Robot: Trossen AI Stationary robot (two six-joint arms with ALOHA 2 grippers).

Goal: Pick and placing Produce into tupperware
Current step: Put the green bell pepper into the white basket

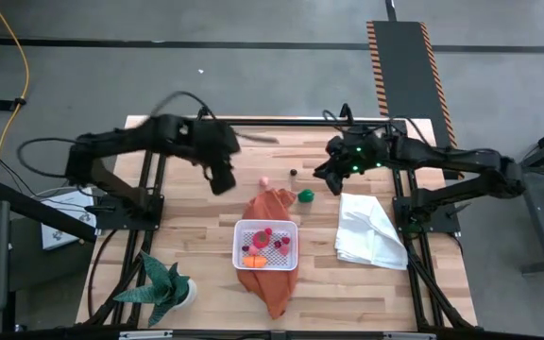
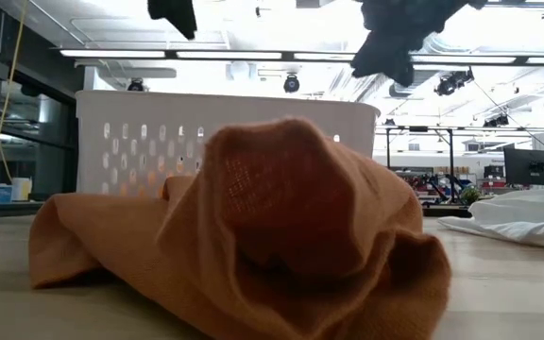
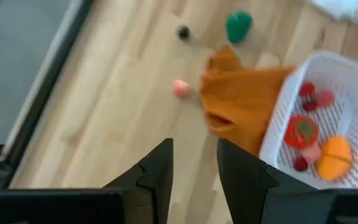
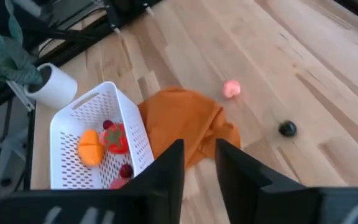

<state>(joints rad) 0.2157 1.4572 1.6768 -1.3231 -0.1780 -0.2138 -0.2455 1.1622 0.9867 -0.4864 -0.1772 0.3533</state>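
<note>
White tupperware (image 1: 239,247) on the orange cloth (image 1: 270,205), mid-bench (image 1: 187,236): holds a red tomato piece (image 3: 301,131), an orange piece (image 3: 332,156) and small red and pink bits.
Beyond the cloth, loose on the bench: pink piece (image 1: 263,180), dark piece (image 1: 293,173), green piece (image 1: 305,195).
Left hand (image 3: 194,163), raised above the bench beside the cloth: fingers narrowly apart, nothing held.
Right hand (image 4: 199,163), raised near the green piece: fingers narrowly apart, nothing held.
White cloth (image 1: 370,231) and potted plant (image 1: 165,287) well apart from the tupperware.

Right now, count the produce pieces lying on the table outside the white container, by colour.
Pink piece: 1
Dark piece: 1
Green piece: 1
Total: 3
</note>
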